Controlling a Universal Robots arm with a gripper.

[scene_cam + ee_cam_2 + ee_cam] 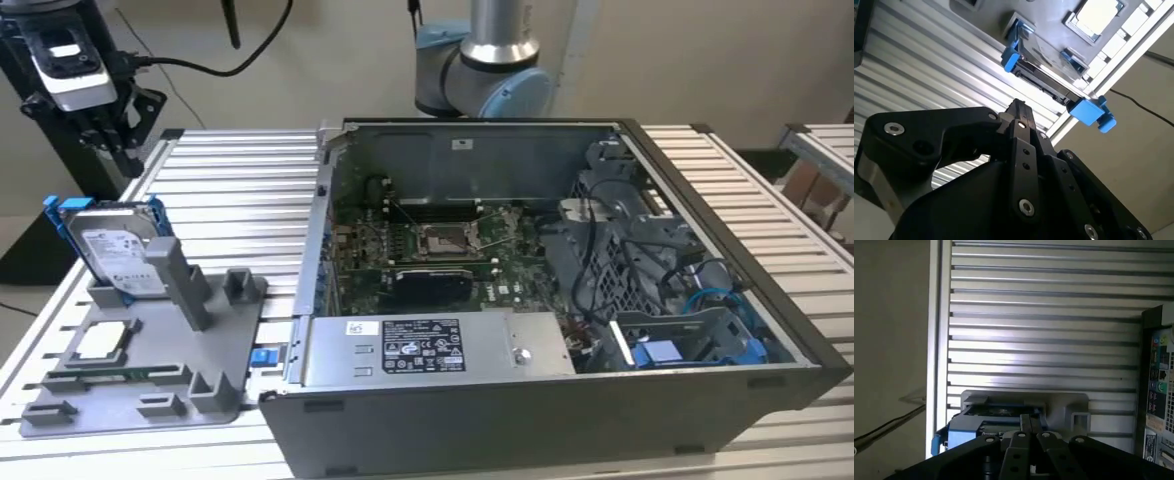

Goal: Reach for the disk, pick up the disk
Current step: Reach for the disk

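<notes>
- Hovering in the exterior view's upper left, the gripper (120, 150) hangs above the disk (120, 245), not touching it.
- Its fingers (1019, 131) are together and empty; the pickup is not yet done.

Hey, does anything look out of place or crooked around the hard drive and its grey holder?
Nothing stands out. The disk stands upright in the grey holder, and the gripper hangs above it, not touching.
</notes>
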